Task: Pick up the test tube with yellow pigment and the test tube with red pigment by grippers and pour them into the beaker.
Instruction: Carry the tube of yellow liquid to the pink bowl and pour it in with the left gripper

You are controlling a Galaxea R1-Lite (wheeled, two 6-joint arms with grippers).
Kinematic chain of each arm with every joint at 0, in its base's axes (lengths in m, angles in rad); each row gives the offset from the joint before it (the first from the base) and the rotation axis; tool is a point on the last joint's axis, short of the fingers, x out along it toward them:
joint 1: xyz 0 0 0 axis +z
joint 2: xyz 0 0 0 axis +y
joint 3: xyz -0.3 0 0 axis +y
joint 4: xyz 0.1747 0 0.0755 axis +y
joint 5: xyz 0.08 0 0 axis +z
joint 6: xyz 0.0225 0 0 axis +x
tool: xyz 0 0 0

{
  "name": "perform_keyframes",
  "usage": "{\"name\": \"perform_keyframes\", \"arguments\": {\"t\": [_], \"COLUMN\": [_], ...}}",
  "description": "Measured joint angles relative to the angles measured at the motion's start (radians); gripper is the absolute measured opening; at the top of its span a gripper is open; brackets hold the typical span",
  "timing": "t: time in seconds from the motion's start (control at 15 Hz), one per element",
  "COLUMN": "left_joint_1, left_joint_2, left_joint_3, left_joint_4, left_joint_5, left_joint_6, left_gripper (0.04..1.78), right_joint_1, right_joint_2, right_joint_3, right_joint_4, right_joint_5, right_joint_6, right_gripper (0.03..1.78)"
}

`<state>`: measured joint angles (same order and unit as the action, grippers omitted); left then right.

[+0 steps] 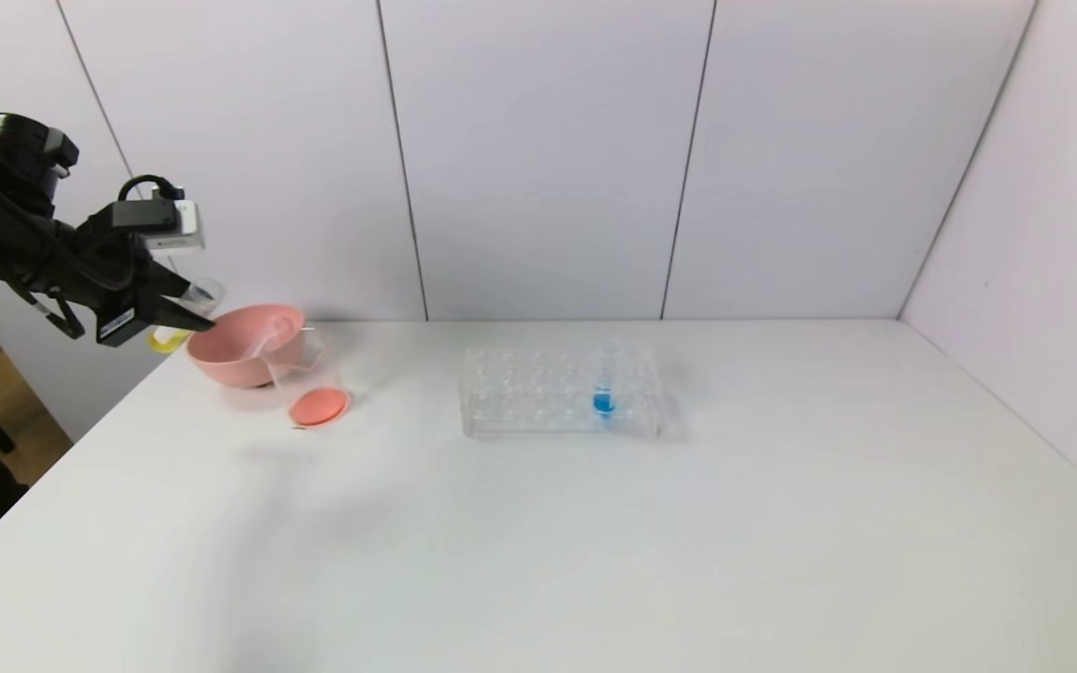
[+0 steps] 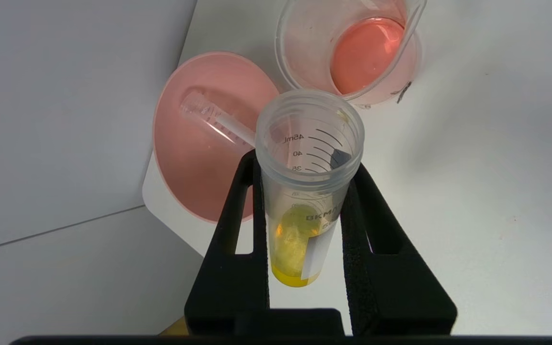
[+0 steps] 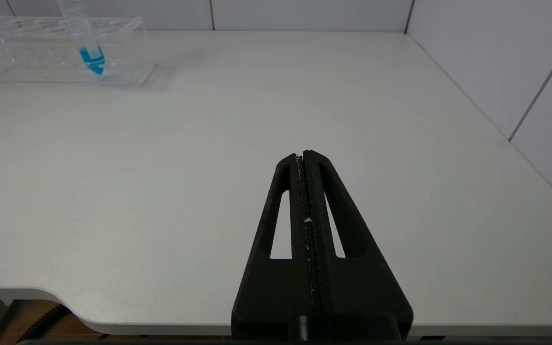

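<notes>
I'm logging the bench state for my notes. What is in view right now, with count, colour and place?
Test tube with yellow pigment: 1, clear, held at the table's far left corner.
Empty test tube: 1, clear, lying in pink bowl.
Pink bowl: 1, far left.
Beaker: 1, clear, red liquid inside, beside bowl.
Tube rack: 1, clear, centre.
Blue-liquid tube: 1, upright in rack.
Table: 1, white.
Left gripper: shut on yellow tube.
Right gripper: shut, idle above the table's near edge.

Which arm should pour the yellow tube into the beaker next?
Left. Its left gripper is shut on the clear yellow-liquid test tube, beside the pink bowl and the small clear beaker. The right gripper is shut, empty, far off.
</notes>
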<state>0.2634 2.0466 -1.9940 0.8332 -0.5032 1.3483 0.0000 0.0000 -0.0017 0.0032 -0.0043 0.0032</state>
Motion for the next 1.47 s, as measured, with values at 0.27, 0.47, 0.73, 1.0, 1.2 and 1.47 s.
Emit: {"name": "perform_keyframes", "arguments": {"t": [0.27, 0.47, 0.73, 1.0, 1.2, 1.47], "left_joint_1": [-0.003, -0.005, -0.015, -0.019, -0.027, -0.048], "left_joint_2": [0.003, 0.005, 0.006, 0.006, 0.009, 0.013], "left_joint_3": [0.000, 0.000, 0.000, 0.000, 0.000, 0.000], "left_joint_4": [0.004, -0.004, -0.006, -0.006, -0.008, -0.016], "left_joint_5": [0.000, 0.000, 0.025, 0.028, 0.037, 0.091], "left_joint_6": [0.000, 0.000, -0.002, 0.000, 0.001, 0.000], "left_gripper": [0.45, 0.45, 0.45, 0.45, 0.45, 0.45], "right_joint_1": [0.000, 0.000, 0.000, 0.000, 0.000, 0.000], "right_joint_2": [0.000, 0.000, 0.000, 0.000, 0.000, 0.000], "right_joint_3": [0.000, 0.000, 0.000, 0.000, 0.000, 0.000], "right_joint_4": [0.000, 0.000, 0.000, 0.000, 0.000, 0.000], "right_joint_5": [0.000, 0.000, 0.000, 0.000, 0.000, 0.000], "right_joint_6": [0.000, 0.000, 0.000, 0.000, 0.000, 0.000], "right_gripper": [0.11, 0.11, 0.11, 0.11, 0.11, 0.11]}}
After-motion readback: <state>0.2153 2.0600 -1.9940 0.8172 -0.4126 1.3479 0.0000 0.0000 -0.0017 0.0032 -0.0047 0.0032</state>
